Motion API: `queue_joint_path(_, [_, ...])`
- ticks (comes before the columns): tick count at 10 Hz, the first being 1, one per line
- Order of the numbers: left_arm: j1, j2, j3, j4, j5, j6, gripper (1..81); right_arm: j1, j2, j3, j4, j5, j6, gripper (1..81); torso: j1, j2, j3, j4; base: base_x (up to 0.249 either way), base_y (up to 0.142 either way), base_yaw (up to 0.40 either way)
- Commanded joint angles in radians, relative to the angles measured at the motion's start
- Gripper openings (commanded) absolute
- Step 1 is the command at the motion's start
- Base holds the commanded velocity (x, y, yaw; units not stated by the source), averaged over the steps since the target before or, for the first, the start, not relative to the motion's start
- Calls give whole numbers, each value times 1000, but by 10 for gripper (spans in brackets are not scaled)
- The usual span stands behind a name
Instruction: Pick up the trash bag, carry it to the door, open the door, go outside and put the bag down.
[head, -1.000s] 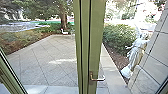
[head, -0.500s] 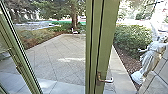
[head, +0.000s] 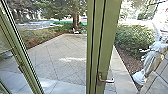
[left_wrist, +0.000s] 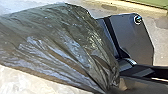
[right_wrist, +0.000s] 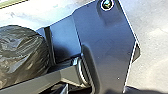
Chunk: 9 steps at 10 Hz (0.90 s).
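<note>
Dark and shiny, the trash bag spreads out in the left wrist view and narrows into gathered folds where my left gripper is shut on it. In the right wrist view the trash bag shows as a rounded, wrinkled bulk beyond a grey bar. The door has a green frame standing upright in the head view, with a metal lever handle low on it. Whether that leaf is ajar I cannot tell.
Another green frame slants down the left side of the head view. Paving stretches outside, bordered by bushes. A pale statue stands at the right beside a wall, and a tree rises farther back.
The whole head view has shifted, with the scenery now farther right, so the camera has turned left. Most of that shift came early, with only a little since half a second ago.
</note>
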Motion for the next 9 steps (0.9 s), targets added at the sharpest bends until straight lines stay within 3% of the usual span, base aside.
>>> queue_joint_path(1, [-45, 1, 3, 5, 61, 5, 10, 34, -2, 1, -6, -58, -3, 811, 0, 0, 0, 0, 0, 0, 0])
queue_joint_path(6, [-50, 4, 3, -3, 59, -7, 10, 34, -2, 1, 2, -58, -1, 811, 0, 0, 0, 0, 0, 0, 0])
queue_joint_path(9, [-50, -2, 9, -47, 71, -12, 10, 25, -14, 17, 5, -37, -3, 811, 0, 0, 0, 0, 0, 0, 0])
